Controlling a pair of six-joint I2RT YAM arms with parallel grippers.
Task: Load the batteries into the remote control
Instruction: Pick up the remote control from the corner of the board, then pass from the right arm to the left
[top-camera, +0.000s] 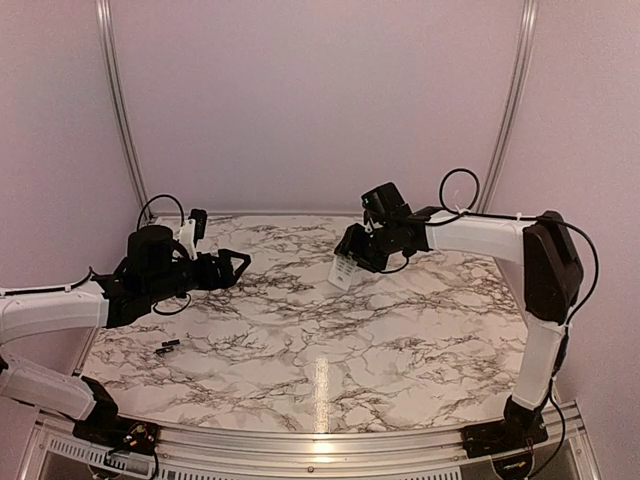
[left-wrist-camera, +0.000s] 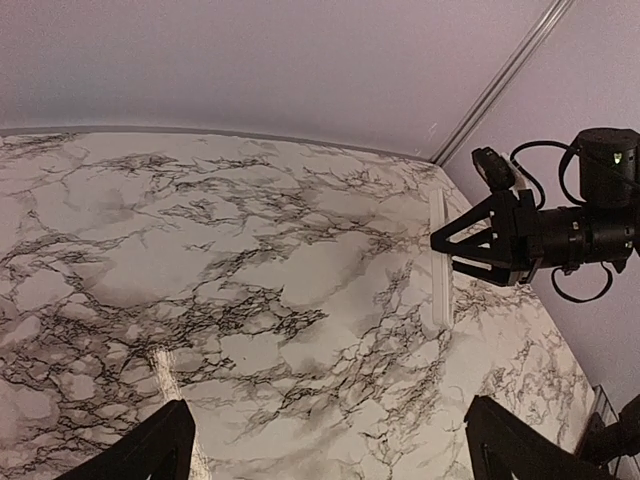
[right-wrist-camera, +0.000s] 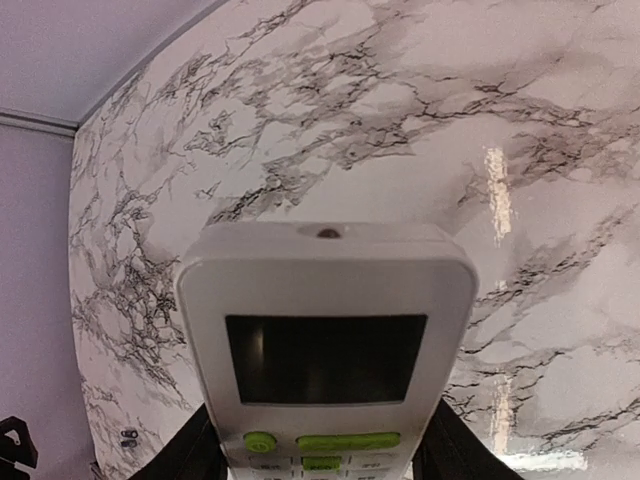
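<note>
Closest to me, near the left edge of the marble table (top-camera: 400, 340), the batteries (top-camera: 167, 346) lie on the surface as a small dark shape, too tiny to separate into 2. Farther in, the left gripper (top-camera: 242, 266) hovers over the table with its fingers spread wide, holding nothing. Beyond it, toward the far edge and about midway across, the right gripper (top-camera: 352, 258) pinches the remote control (top-camera: 342, 272) by its long sides. The keypad end juts past the fingers, tilted down toward the table.
</note>
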